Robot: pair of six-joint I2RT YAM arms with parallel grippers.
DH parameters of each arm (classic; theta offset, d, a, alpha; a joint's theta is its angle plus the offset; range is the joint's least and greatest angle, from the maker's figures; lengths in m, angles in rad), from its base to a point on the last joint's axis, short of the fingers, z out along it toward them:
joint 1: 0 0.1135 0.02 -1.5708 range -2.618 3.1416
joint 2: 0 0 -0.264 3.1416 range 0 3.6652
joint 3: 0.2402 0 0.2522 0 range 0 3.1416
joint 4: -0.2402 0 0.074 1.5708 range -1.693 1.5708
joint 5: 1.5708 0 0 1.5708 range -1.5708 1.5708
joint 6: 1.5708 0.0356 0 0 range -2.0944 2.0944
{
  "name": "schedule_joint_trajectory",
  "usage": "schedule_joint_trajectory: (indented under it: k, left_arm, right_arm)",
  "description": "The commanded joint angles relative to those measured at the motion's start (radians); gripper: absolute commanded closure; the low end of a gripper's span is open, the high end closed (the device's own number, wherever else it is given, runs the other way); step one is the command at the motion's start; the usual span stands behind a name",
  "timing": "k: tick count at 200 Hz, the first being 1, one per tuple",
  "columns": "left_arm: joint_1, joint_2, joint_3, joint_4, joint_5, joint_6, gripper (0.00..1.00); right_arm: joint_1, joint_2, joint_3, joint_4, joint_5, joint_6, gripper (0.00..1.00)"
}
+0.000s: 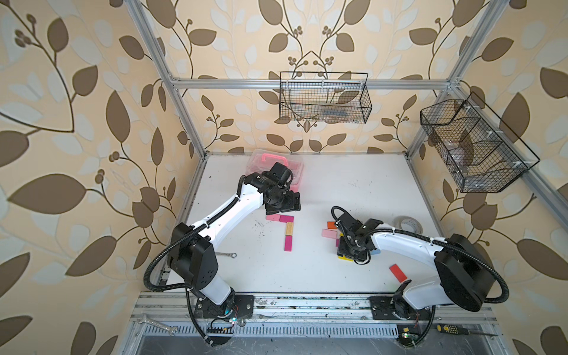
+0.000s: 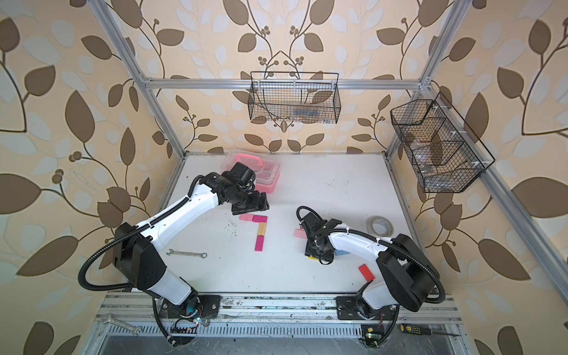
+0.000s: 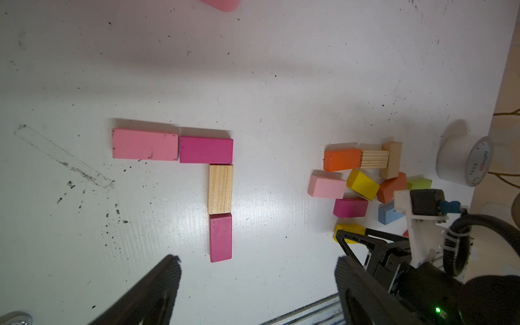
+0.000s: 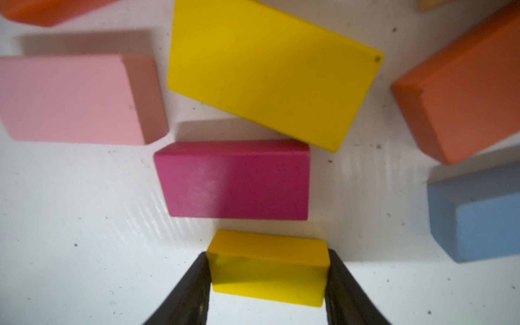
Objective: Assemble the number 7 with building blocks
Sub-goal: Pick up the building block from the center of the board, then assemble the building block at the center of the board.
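Currently stands at four blocks laid for the number 7 [image 3: 221, 189], flat near the middle of the worktop [image 1: 338, 190]. Reads as a bar of a pink block [image 3: 145, 144] and a magenta block [image 3: 206, 150] touching end to end, plus a stem of a plain wood block [image 1: 288, 228] and a second magenta block [image 3: 221, 237] running down from the bar's right end. Lacks, by judgement, one more block at the stem's foot. Keeps the left pincer [image 3: 257, 259] spread and empty, raised just beyond the bar. Has the right pincer [image 4: 268, 261] down among the loose building blocks [image 3: 363, 185], well apart from the figure, pinching a yellow block [image 4: 267, 278] by both short ends. Cannot tell whether lifted clear. Leaves carrying, aligning and releasing to do.
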Motion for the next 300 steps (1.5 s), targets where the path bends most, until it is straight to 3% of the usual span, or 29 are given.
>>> schedule_joint_trajectory:
  k: [1,28,54,84,128,161,207,259,300]
  left_arm:
    - [-0.002,-0.053,-0.012,0.005,-0.02,-0.009,0.11]
    - [0.015,-0.075,-0.016,0.003,-0.038,-0.011,0.1]
    - [0.058,-0.101,-0.041,0.008,-0.033,-0.013,0.1]
    - [0.162,-0.171,-0.109,0.023,0.004,-0.025,0.1]
    - [0.275,-0.24,-0.188,-0.007,0.017,-0.018,0.09]
    - [0.318,-0.288,-0.26,-0.031,-0.003,-0.041,0.09]
    - [0.339,-0.324,-0.295,-0.073,-0.024,-0.027,0.08]
    - [0.341,-0.33,-0.288,-0.136,-0.103,-0.009,0.07]
    - [0.344,-0.326,-0.301,-0.131,-0.087,-0.01,0.07]
  right_arm:
    - [0.02,-0.002,0.083,-0.082,0.037,-0.058,0.48]
    - [0.065,-0.022,0.199,-0.11,0.035,-0.201,0.48]
    - [0.099,-0.021,0.286,-0.076,-0.046,-0.362,0.47]
    - [0.129,0.034,0.36,-0.042,-0.146,-0.529,0.46]
    - [0.278,0.28,0.648,-0.195,-0.063,-0.828,0.42]
    - [0.389,0.496,0.852,-0.315,0.024,-0.961,0.41]
    - [0.497,0.659,0.983,-0.369,0.084,-1.024,0.4]
    - [0.514,0.673,0.944,-0.363,0.114,-1.047,0.39]
    - [0.512,0.686,0.933,-0.344,0.127,-1.075,0.38]
